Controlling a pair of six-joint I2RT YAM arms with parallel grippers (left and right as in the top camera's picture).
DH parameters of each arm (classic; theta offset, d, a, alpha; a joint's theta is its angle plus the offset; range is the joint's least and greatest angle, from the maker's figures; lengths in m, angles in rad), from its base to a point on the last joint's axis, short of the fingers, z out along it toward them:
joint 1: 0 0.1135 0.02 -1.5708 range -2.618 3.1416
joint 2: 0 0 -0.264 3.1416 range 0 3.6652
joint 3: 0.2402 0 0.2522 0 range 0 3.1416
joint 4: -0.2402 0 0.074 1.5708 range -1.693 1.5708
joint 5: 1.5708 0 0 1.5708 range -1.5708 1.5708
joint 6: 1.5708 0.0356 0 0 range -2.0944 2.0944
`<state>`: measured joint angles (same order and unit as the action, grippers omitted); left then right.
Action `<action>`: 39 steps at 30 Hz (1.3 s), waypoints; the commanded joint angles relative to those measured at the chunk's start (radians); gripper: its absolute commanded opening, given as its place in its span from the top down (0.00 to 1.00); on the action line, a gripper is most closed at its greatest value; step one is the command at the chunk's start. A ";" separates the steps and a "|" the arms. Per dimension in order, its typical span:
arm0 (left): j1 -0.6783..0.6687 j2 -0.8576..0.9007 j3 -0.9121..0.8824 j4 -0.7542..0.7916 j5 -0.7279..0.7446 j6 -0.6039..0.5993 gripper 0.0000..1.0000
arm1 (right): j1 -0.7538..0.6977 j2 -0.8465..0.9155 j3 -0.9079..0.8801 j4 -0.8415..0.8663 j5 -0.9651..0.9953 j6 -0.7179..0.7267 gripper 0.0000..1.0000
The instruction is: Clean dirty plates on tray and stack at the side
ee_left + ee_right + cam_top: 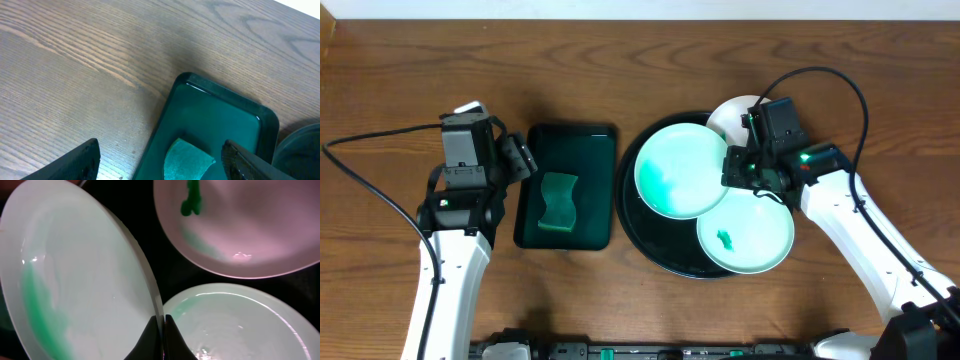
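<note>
The black tray (628, 228) holds two plates. My right gripper (733, 172) is shut on the right rim of a mint plate (680, 170) and holds it tilted over the tray's left half. In the right wrist view the gripper (161, 337) pinches that plate (75, 280), which has a green smear down its left side. A second mint plate (745, 235) with a small green smear (191, 200) lies flat at the front right. The white plate (728, 112) at the back is partly hidden by the right arm. My left gripper (523, 160) hangs open, holding nothing.
A dark green rectangular tray (570, 145) left of the black tray holds a green sponge (558, 200). In the left wrist view the sponge (187, 160) lies between and below my open left gripper (160, 165). Bare wooden table (75, 75) lies to the left.
</note>
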<state>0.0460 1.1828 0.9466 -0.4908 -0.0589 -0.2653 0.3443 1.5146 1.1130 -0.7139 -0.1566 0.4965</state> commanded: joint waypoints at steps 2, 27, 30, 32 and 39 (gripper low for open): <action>0.004 0.005 0.018 -0.001 -0.013 -0.008 0.22 | -0.009 -0.017 0.019 0.019 -0.066 0.058 0.99; 0.004 0.005 0.018 -0.001 -0.013 -0.008 0.22 | 0.365 0.069 0.023 0.333 0.346 0.188 0.99; 0.004 0.005 0.018 -0.001 -0.013 -0.008 0.22 | 0.411 0.096 0.023 0.399 0.400 0.187 0.99; 0.004 0.005 0.018 -0.001 -0.013 -0.008 0.22 | 0.433 0.113 0.023 0.445 0.421 0.187 0.99; 0.004 0.005 0.018 -0.002 -0.013 -0.008 0.22 | 0.485 0.174 0.023 0.598 0.496 0.142 0.99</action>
<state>0.0460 1.1828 0.9466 -0.4908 -0.0593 -0.2653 0.8074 1.6630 1.1137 -0.1593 0.2634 0.6685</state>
